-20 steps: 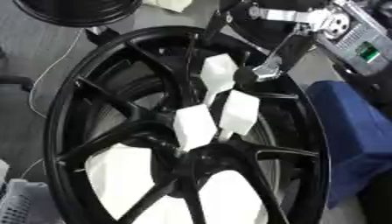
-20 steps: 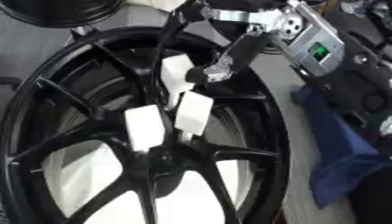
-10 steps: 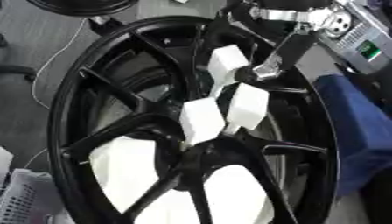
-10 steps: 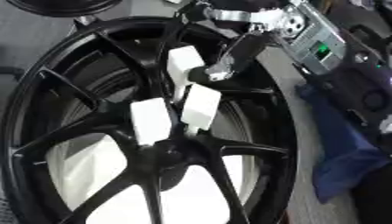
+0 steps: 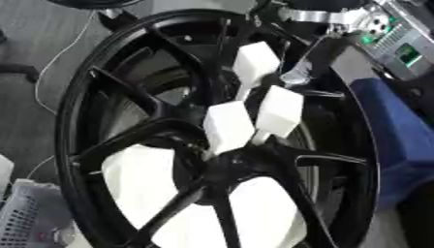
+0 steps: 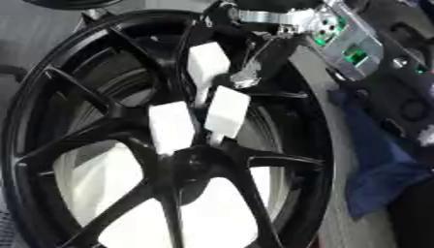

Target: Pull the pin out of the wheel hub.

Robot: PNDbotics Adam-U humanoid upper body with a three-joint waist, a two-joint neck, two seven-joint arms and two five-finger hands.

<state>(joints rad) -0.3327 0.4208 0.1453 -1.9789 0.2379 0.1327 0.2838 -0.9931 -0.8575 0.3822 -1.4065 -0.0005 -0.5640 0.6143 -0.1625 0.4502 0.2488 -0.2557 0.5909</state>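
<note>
Blue cloth beside wheel

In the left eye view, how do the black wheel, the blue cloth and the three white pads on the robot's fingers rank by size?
1. Black wheel, largest by far.
2. Blue cloth, partly cut off at the edge.
3. White pads, smallest; the three look much alike, so I won't rank them.

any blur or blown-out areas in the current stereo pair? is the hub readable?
Left eye view: soft all over, white blocks blown out with no surface detail. Right eye view: equally soft; black wheel spokes merge with the hub, no pin discernible; right hand at the top is a dark blurred shape.
</note>
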